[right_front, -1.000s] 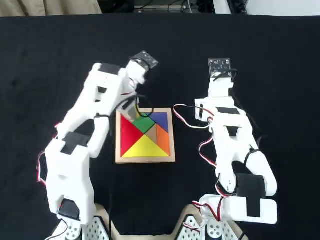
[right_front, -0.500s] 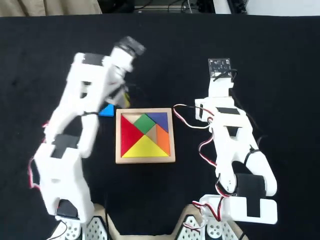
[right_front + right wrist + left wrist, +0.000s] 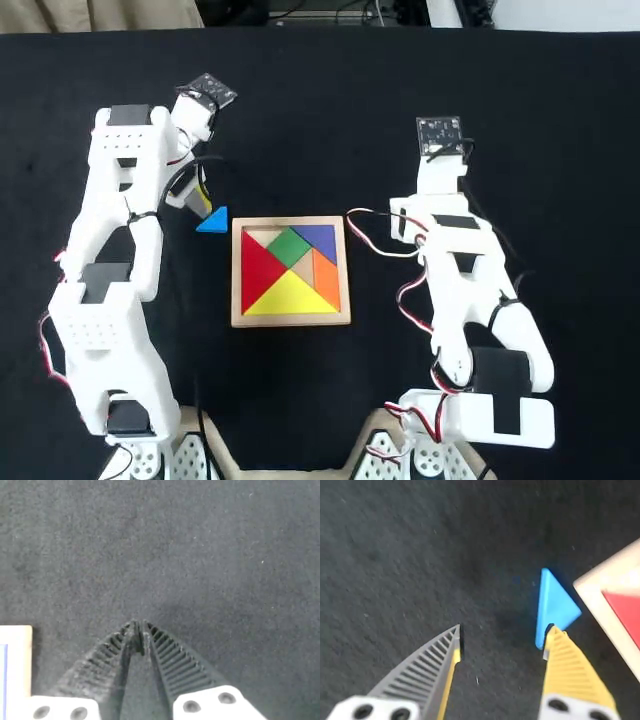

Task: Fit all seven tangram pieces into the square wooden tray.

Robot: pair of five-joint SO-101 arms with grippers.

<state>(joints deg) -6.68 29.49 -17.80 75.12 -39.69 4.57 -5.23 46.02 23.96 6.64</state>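
The square wooden tray (image 3: pixel 290 321) lies at the table's middle and holds red (image 3: pixel 258 272), yellow (image 3: pixel 292 296), green (image 3: pixel 290 247), dark blue (image 3: pixel 321 238) and orange (image 3: pixel 326 275) pieces. A pale triangular patch shows in its far left corner. A small blue triangle (image 3: pixel 213 221) lies flat on the black cloth, just off that corner. My left gripper (image 3: pixel 197 200) hangs open close over it. In the left wrist view the blue triangle (image 3: pixel 553 602) touches the tip of the yellow finger (image 3: pixel 559 647) and lies outside the gap of the left gripper (image 3: pixel 504 635). My right gripper (image 3: pixel 136 630) is shut and holds nothing.
The right arm (image 3: pixel 455 260) stands right of the tray over bare black cloth. The tray corner (image 3: pixel 15 645) shows beside the right gripper and the tray's rim (image 3: pixel 612 592) beside the blue triangle. Cables hang between the right arm and the tray.
The left arm has swung from above the tray's far left corner out to the left. The blue triangle on the cloth has come into sight. The right arm has not moved.
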